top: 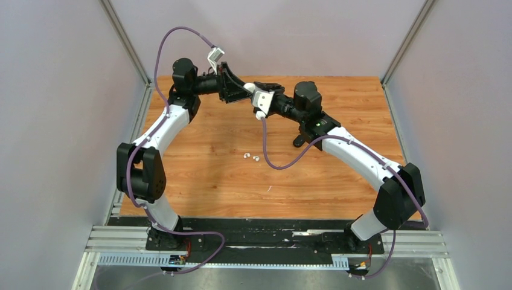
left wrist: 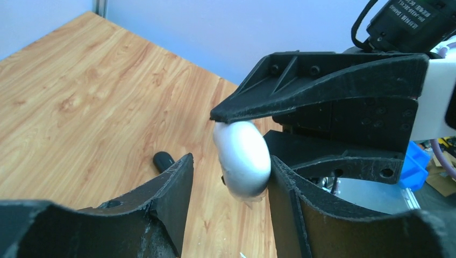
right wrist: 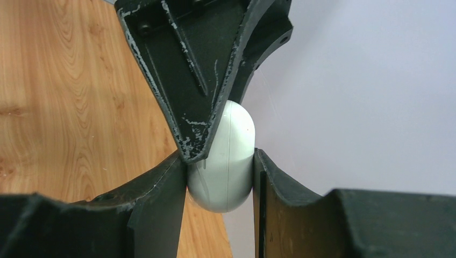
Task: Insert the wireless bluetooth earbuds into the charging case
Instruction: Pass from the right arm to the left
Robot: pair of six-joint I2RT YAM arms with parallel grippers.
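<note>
A white oval charging case is held in the air at the back of the table. My right gripper is shut on it, both fingers pressing its sides. My left gripper is open around the same case; its right finger touches the case and its left finger stands apart. In the top view the two grippers meet, left and right. Two white earbuds lie side by side on the table's middle. The black earbuds are not in view.
A black rounded object lies on the wooden table beside the right arm; it also shows in the left wrist view. Grey walls enclose the table on three sides. A purple cable hangs near the white earbuds.
</note>
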